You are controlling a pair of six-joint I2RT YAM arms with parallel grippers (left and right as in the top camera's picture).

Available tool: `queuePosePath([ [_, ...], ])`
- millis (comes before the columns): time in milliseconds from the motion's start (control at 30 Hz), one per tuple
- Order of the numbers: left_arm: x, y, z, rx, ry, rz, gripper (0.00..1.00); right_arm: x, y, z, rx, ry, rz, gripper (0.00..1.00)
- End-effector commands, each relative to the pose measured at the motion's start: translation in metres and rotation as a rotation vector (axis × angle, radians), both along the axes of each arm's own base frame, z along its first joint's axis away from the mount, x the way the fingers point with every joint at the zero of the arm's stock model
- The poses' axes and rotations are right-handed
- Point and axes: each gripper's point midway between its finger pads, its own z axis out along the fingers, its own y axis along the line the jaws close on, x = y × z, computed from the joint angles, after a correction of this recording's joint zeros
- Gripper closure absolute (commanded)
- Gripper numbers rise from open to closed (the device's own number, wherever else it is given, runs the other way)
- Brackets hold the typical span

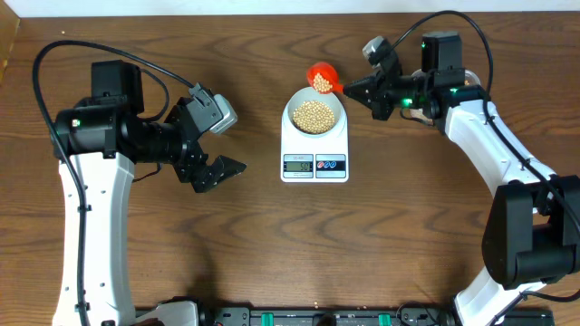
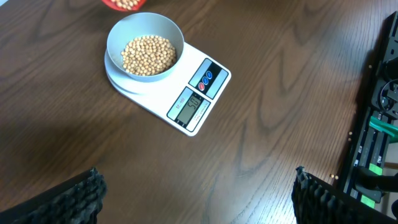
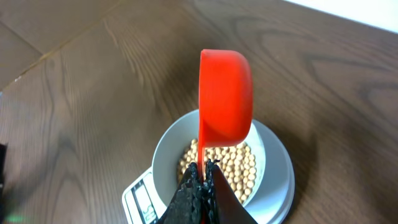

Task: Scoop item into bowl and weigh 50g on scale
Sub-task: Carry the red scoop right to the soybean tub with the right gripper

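The white scale lies mid-table with the pale bowl on it. Beige beans fill the bowl's bottom. My right gripper is shut on the thin handle of a red scoop. The scoop hangs tilted over the bowl's far rim with some beans in it. My left gripper stands open and empty over bare table left of the scale, its fingers wide apart.
A black rail with equipment runs along the table's front edge. The wooden tabletop shows on both sides of the scale. The scale's display shows digits.
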Motion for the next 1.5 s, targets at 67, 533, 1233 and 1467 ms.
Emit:
queuePosePath([
  [67, -0.002, 0.001, -0.002, 0.004, 0.006, -0.003, 0.02, 0.011, -0.016, 0.006, 0.060, 0.060, -0.073, 0.99],
  [533, -0.002, 0.001, -0.002, 0.004, 0.006, -0.003, 0.02, 0.033, -0.105, 0.014, 0.163, 0.150, -0.262, 0.99],
  [1233, -0.002, 0.001, -0.002, 0.004, 0.006, -0.003, 0.02, 0.020, -0.253, -0.012, 0.133, 0.239, -0.569, 0.99],
  [1467, -0.002, 0.001, -0.002, 0.004, 0.006, -0.003, 0.02, 0.013, -0.264, -0.037, -0.053, 0.237, -0.608, 0.99],
])
